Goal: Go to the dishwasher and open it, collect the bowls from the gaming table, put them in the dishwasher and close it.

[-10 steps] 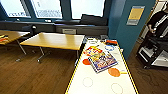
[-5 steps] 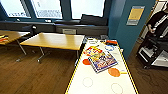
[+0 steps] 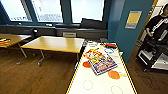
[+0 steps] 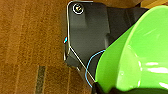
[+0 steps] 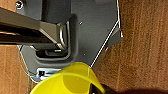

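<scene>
The gaming table (image 3: 82, 77), with a white top and a yellow rim, runs away from me in the head view. On it lie two flat orange discs (image 3: 113, 74) (image 3: 86, 64), one on each side of a colourful game board (image 3: 102, 64). In the left wrist view a lime green bowl (image 4: 135, 55) hangs close over the robot's dark base, with my left gripper (image 4: 100, 87) shut on its rim. In the right wrist view a yellow bowl (image 5: 67, 80) hangs above the base, with my right gripper (image 5: 96, 88) shut on its edge. The dishwasher is out of view.
A wood-topped table (image 3: 55, 43) stands left of the gaming table, and another (image 3: 10, 39) stands farther left. A window bench runs along the back wall. At the right a person (image 3: 157, 23) stands behind a black cart (image 3: 155, 53). The floor is brown wood.
The head view has shifted only slightly. Nothing on the gaming table has moved.
</scene>
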Controlling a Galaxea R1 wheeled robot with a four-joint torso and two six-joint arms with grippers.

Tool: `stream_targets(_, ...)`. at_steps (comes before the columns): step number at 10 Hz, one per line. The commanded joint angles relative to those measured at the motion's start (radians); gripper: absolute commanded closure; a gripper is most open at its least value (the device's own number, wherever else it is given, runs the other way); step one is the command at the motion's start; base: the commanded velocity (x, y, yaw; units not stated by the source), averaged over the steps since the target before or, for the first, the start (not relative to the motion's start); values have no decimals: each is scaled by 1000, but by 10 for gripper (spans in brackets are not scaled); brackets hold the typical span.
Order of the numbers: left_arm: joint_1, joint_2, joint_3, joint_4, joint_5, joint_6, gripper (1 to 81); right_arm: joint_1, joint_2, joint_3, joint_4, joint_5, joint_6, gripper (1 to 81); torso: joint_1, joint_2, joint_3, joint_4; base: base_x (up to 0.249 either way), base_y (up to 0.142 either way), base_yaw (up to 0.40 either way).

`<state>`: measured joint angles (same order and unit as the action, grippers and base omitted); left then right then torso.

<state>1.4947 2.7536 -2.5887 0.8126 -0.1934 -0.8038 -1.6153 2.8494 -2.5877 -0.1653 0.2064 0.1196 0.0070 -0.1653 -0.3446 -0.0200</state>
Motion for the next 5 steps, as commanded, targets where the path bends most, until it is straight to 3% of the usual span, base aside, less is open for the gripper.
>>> stream_targets(1,-3,-5,-21,34,40,8,811,-1,-9,-3,-14,-58,-3,811,0,0,54,0,0,0,0)
stream_targets(3,-1,3,-36,34,40,6,811,-1,-8,-3,-14,-58,-1,811,-1,0,96,0,0,0,0)
stream_targets(4,-1,9,-48,34,40,6,811,2,-8,-3,-14,-58,-3,811,-1,-1,69,0,0,0,0)
stream_targets(5,-1,15,-60,34,40,6,811,1,-11,-11,-14,-58,-3,811,-2,-2,79,0,0,0,0)
